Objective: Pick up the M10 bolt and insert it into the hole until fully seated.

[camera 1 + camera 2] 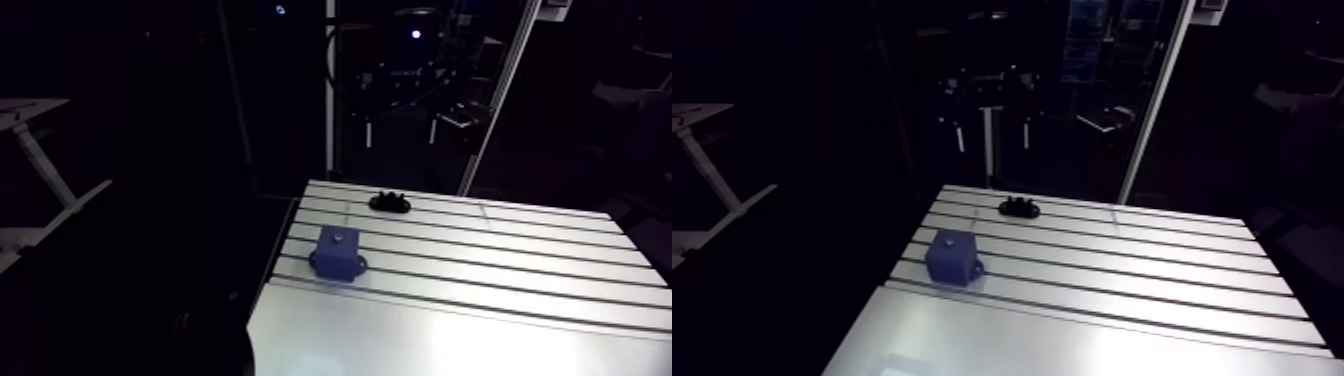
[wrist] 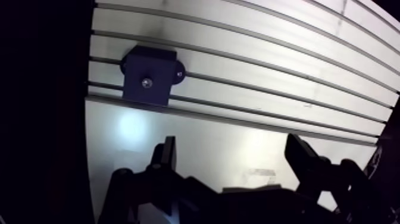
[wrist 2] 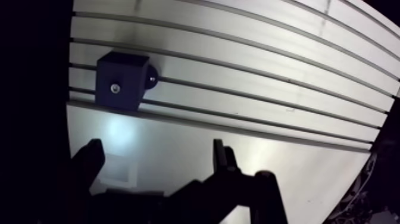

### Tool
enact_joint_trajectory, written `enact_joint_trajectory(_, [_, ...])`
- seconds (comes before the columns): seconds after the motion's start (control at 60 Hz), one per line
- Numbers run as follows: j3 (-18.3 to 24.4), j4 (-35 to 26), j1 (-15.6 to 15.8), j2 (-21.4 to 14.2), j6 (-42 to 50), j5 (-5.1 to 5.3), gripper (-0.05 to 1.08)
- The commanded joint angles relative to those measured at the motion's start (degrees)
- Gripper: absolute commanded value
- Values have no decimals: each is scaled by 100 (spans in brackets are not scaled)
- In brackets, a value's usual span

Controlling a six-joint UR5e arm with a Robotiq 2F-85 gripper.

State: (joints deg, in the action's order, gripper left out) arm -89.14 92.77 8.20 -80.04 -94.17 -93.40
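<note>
The claw [image 2: 232,149] points downward (its two fingers [image 2: 168,156] spread wide apart).

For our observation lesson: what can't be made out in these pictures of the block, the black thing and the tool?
Black thing, arm view: too small and dark to identify.
Blue block, wrist view: the underside is hidden.
Tool, wrist view: open; body cut off by the edge.
</note>
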Motion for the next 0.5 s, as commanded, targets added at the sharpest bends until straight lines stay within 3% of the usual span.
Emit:
enact_joint_trajectory(0.017, [153, -293, -417, -233, 26, 59, 1])
enact_joint_trajectory(0.1, [165, -334, -582, -332, -16, 163, 1])
enact_joint_trajectory(0.5, [436, -479, -706, -378, -27, 227, 1])
